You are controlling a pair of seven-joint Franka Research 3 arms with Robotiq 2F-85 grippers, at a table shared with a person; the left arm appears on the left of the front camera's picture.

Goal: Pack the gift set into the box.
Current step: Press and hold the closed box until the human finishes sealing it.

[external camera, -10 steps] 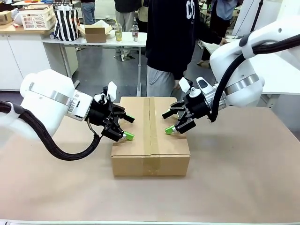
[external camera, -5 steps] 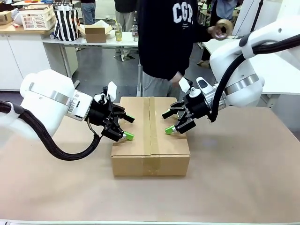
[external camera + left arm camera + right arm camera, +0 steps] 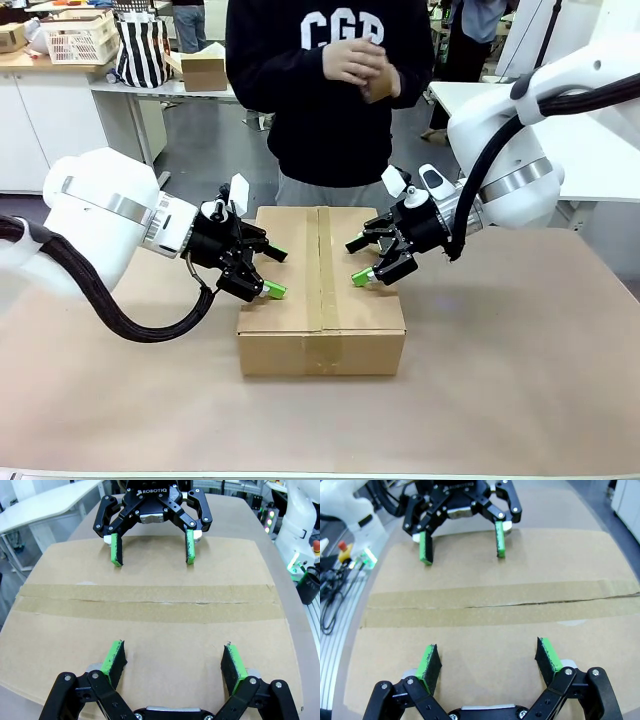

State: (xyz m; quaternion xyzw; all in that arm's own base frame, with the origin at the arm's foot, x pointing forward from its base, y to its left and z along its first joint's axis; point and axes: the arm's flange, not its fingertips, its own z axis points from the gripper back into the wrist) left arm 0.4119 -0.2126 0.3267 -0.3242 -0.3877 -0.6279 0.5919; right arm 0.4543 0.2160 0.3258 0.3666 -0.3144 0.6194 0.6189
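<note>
Brown cardboard, the box sits closed at the centre of the worktop, tape along its seam. The left gripper and right gripper rest on its top flaps, jaws released, holding nothing. A person's hands are clasped at upper centre.

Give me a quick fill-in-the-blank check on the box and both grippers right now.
1. The top flaps of the box are ____, with a strip of tape along the centre seam.
2. The left gripper has its jaws ____ and holds nothing.
3. The right gripper sits over the box top on the opposite side of the ____ from the left gripper.
4. The person's hands are held together above the ____ edge of the box.

Missing words: closed; open; seam; far
</note>
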